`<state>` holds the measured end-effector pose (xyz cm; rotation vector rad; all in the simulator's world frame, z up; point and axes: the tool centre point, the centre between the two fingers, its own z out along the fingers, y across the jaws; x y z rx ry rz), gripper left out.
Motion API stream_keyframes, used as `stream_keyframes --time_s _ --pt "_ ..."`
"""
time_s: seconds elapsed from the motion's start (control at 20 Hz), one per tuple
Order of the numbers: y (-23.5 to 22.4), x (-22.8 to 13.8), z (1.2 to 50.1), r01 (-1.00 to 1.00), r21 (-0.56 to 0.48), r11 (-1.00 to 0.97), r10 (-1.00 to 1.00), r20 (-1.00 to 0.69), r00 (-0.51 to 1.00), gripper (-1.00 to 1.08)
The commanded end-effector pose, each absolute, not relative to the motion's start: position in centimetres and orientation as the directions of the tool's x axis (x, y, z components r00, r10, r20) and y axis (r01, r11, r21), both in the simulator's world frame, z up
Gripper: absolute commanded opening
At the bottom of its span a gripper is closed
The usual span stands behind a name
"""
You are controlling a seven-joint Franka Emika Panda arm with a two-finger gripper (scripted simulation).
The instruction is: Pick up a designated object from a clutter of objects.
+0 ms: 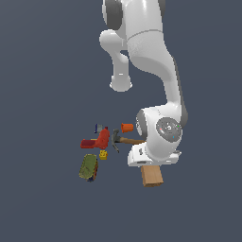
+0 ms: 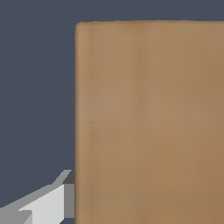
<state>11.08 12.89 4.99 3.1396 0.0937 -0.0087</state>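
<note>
light-brown grained wooden block [image 2: 148, 122], orange cup [image 1: 127, 127], yellow cube [image 1: 103, 154].

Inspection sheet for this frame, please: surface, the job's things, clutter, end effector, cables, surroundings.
Surface: uniform dark grey-blue ground, no visible edges or markings.
Job's things: wooden block pokes out directly beneath the arm's hand; in the wrist view it fills most of the picture, grain faint.
Clutter: hammer, red drill-like tool, orange cup, small coloured can, yellow cube, green-red flat pack, all grouped on the exterior view's left of the block.
End effector: one grey finger sits against the block's side; the other is out of frame, so the grip cannot be confirmed.
Cables: nothing seen.
Surroundings: nothing seen beyond the white arm.
</note>
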Motion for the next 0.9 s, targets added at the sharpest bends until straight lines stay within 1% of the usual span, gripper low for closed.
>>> stream_keyframes --time_s 0.0,0.4,0.85 --pt "12.7 11.0 5.6 0.059 0.0 -0.998 0.059 -0.002 0.998 -1.0" --pt "11.4 9.2 8.4 0.059 0.0 -0.998 0.059 -0.002 0.998 -1.0" --pt "8.7 5.6 14.3 0.059 0.001 -0.998 0.059 -0.001 0.998 -1.0"
